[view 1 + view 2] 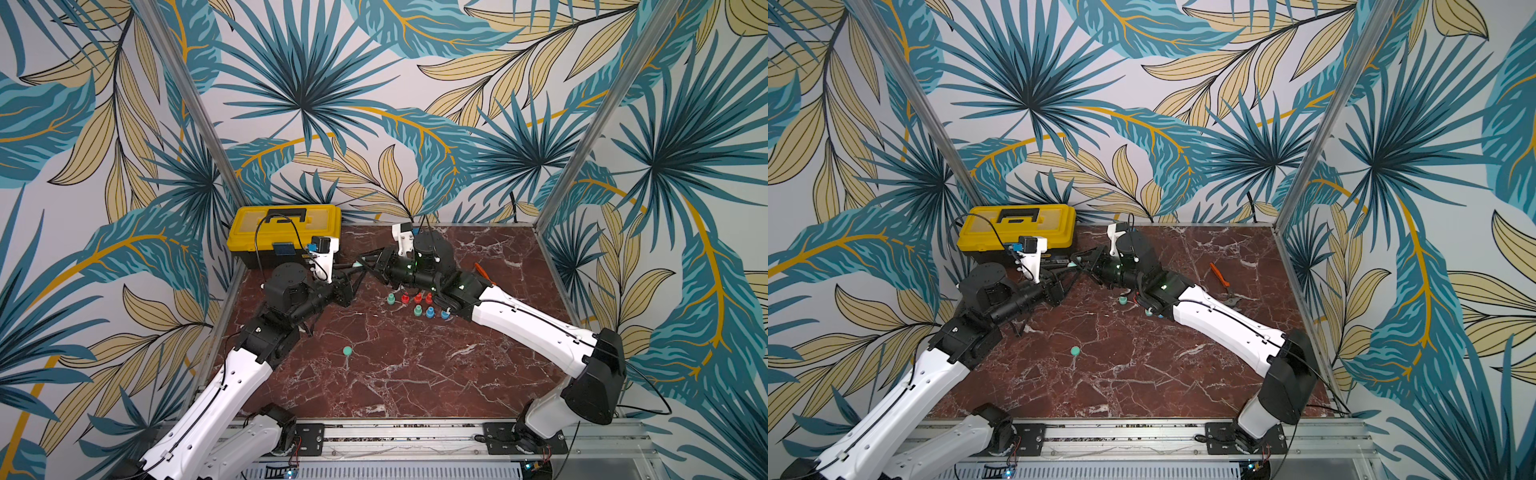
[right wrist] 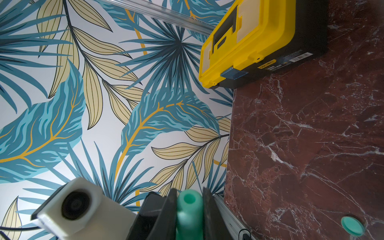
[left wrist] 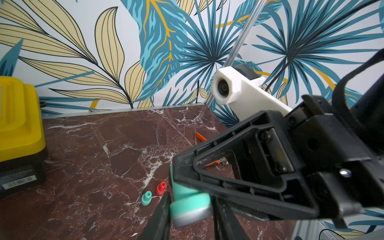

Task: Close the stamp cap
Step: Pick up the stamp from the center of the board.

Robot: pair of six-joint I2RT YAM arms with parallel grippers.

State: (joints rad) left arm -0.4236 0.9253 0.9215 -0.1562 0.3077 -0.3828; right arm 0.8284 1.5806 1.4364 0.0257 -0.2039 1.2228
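Observation:
A green stamp [image 1: 356,264] [image 1: 1073,264] hangs in the air near the back of the marble table [image 1: 415,374], between my two grippers. My right gripper [image 2: 189,193] [image 1: 364,261] is shut on its narrow green handle [image 2: 189,209]. In the left wrist view the stamp's wide green end [image 3: 187,204] carries a pale grey cap [image 3: 191,218]. My left gripper [image 3: 191,205] [image 1: 355,271] is closing around that capped end, one finger on each side. Where the cap meets the stamp is blurred.
A yellow toolbox [image 1: 286,232] [image 2: 249,41] stands at the back left, close behind the grippers. Several small green, red and blue stamps [image 1: 417,303] stand under the right forearm. A flat teal disc [image 1: 347,351] [image 2: 352,226] lies mid-table. Orange-handled pliers [image 1: 1223,284] lie at the right.

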